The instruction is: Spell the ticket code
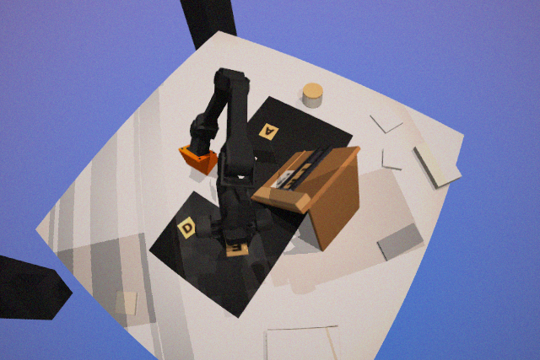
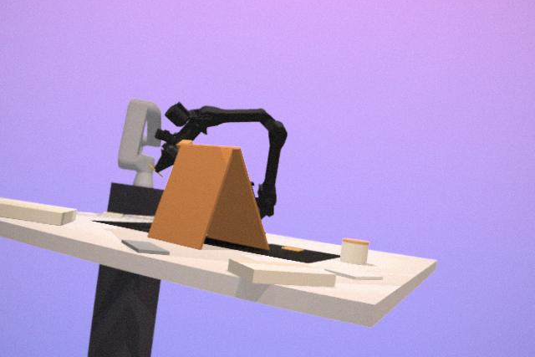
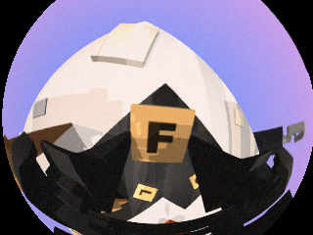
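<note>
Over the near left part of the black mat [image 1: 237,299] [image 2: 319,254] [image 3: 165,95], the gripper [image 1: 236,239] [image 2: 157,170] [image 3: 159,137] has its jaws closed on a wooden tile [image 1: 236,249] [image 2: 151,166] [image 3: 162,133]. Its letter reads plainly as F in the wrist view (upright there, partly covered by the arm from above). In the exterior view, the tile is tilted and clear of the counter [image 1: 348,303] [image 2: 389,293] [image 3: 147,78], just left of the brown board [image 1: 333,199] [image 2: 185,197] [image 3: 54,133].

Across the board's sloping face runs the dark letter rail [image 1: 320,153], with tiles in it; their letters are too small to read surely. Beside the rail is a white ticket [image 1: 282,179] (its print is too small to read). The F tile is outside the rail, apart from it.

To the left on the mat lies a tile marked D [image 1: 186,227], and on its far part one marked A [image 1: 268,131] [image 2: 292,248], its letter upside down from above. Beyond the mat's far edge stands a round pot [image 1: 312,95] [image 2: 354,252] with a tan top. A flat grey slab [image 1: 400,241] [image 2: 145,247] [image 3: 40,108] rests on the counter to the right of the board (as seen from above).
</note>
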You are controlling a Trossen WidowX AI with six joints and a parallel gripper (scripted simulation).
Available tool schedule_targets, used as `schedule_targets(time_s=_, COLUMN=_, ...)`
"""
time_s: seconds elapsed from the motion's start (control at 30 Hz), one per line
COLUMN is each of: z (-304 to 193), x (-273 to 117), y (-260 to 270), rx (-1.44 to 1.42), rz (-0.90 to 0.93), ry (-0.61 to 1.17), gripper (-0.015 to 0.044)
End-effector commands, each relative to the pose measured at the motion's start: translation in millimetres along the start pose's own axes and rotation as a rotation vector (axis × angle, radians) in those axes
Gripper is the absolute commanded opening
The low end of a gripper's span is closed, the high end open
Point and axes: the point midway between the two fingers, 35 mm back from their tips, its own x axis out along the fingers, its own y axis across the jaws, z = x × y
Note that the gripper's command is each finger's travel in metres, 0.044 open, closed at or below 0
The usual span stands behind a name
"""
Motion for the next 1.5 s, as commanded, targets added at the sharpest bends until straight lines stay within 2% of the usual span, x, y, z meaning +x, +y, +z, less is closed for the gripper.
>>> schedule_targets(time_s=0.0, z=6.2, x=-14.6, y=5.3, rx=0.045, rz=-0.008, ry=-0.055, gripper=0.0)
schedule_targets(time_s=0.4, z=24.2, x=-63.0, y=24.4, rx=0.161, rz=0.0, ry=-0.229, gripper=0.0)
schedule_targets(time_s=0.6, z=27.3, x=-86.4, y=35.9, rx=0.115, rz=-0.02, ry=-0.334, gripper=0.0)
schedule_targets(time_s=0.93, z=31.3, x=-140.8, y=86.1, rx=-0.056, rz=0.025, ry=-0.532, gripper=0.0)
schedule_targets(time_s=1.2, z=15.9, x=-181.6, y=139.0, rx=-0.182, rz=0.09, ry=-0.659, gripper=0.0)
schedule_targets(time_s=1.47, z=-20.3, x=-187.9, y=190.4, rx=-0.223, rz=0.17, ry=-0.648, gripper=0.0)
